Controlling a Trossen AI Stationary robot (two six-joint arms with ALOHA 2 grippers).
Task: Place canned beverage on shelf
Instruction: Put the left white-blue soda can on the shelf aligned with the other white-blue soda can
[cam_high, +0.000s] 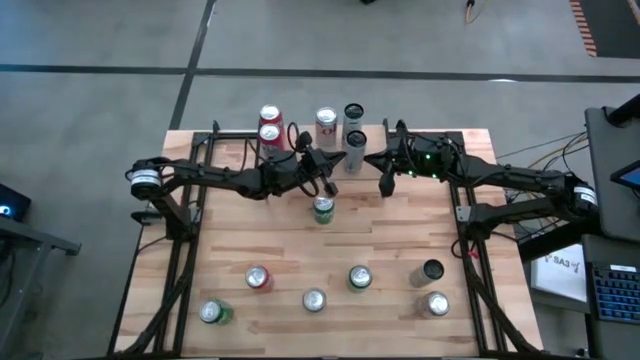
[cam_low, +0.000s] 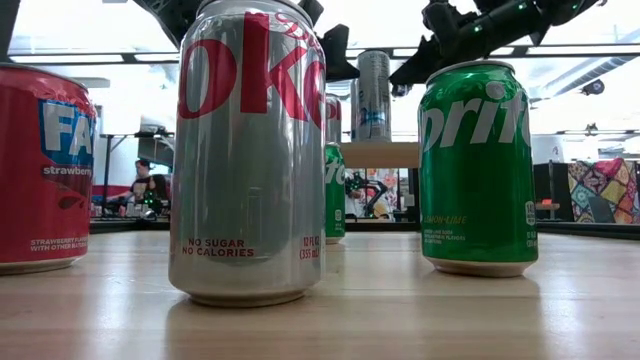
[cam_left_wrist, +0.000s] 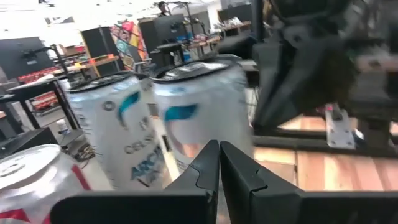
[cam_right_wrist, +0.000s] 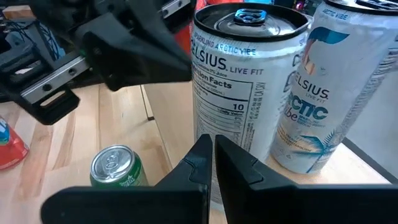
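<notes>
Inventory, my station:

- My left gripper (cam_high: 330, 187): fingers pressed together, nothing betw. them; hovers high near the back-centre just beside a white Celsius can. In my left wrist view the closed fingertips (cam_left_wrist: 219, 163) face two white Celsius cans (cam_left_wrist: 202, 118).
- My right gripper (cam_high: 384, 185): fingers together too, empty; opp. the left, near the back-centre.
- Shelf (cam_low: 380, 154): light-wood board at the table's far edge, centre. Top carries the tall slim cans: silver one (cam_high: 326, 127), black-lidded one (cam_high: 353, 114), another white one (cam_high: 355, 143). Two red-topped cans (cam_high: 270, 125) at its left end; can't tell if on the board or beside it.
- Front of table, loose cans: red (cam_high: 258, 277), green (cam_high: 214, 312), silver (cam_high: 314, 300), green (cam_high: 359, 277), dark-topped (cam_high: 431, 271), silver (cam_high: 436, 304).
- Low view, nearest: Diet Coke can (cam_low: 248, 150), Sprite can (cam_low: 476, 165), red Fanta can (cam_low: 40, 170).
</notes>
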